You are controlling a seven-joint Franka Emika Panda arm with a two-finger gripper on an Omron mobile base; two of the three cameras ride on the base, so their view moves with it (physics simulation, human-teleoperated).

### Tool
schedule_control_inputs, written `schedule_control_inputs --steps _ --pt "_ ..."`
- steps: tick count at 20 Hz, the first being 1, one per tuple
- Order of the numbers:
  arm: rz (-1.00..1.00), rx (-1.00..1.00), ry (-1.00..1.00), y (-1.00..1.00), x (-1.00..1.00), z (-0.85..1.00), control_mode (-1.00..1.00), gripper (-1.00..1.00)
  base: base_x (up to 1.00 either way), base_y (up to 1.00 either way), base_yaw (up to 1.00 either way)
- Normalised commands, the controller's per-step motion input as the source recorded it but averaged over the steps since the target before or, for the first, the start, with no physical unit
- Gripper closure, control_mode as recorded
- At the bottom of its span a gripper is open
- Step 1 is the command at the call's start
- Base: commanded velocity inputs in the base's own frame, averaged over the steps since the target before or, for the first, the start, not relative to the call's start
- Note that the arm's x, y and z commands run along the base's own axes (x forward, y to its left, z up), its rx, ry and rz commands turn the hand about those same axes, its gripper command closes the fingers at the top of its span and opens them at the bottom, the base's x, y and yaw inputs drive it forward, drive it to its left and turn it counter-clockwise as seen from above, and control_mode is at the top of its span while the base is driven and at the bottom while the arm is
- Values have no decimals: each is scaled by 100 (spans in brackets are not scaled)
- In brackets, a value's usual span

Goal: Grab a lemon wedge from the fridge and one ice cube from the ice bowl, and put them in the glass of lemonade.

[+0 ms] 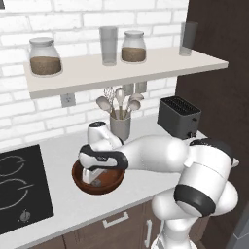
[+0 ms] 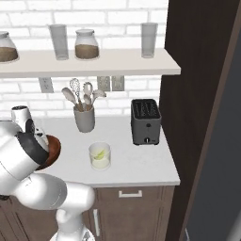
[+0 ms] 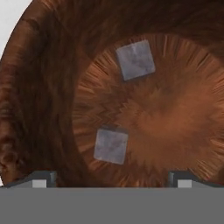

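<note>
Gripper [image 3: 112,180] wide open, holding nothing, low inside the ice bowl [image 3: 39,87]. Nearer ice cube [image 3: 111,146] just ahead, between the tips, a bit left of middle.

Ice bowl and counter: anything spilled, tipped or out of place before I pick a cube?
Nothing stands out. Both ice cubes lie flat inside the ice bowl, apart from each other. The glass of lemonade stands upright on the counter, with no spill showing.
</note>
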Motion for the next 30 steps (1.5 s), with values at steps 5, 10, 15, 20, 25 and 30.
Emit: schedule_control_inputs --steps 5,10,15,20,25,30 --pt "1 0 -1 -1 20 -2 -100 -100 0 0 0" --pt "1 0 -1 -1 21 -35 -100 -100 0 0 0" --pt "4 0 -2 0 7 -20 -100 -100 0 0 0" --pt "7 0 -4 0 40 -28 -100 -100 0 0 0" --pt "5 0 0 -1 33 -4 -100 -100 0 0 0" --pt "0 0 0 12 0 0 -100 -100 0 0 0"
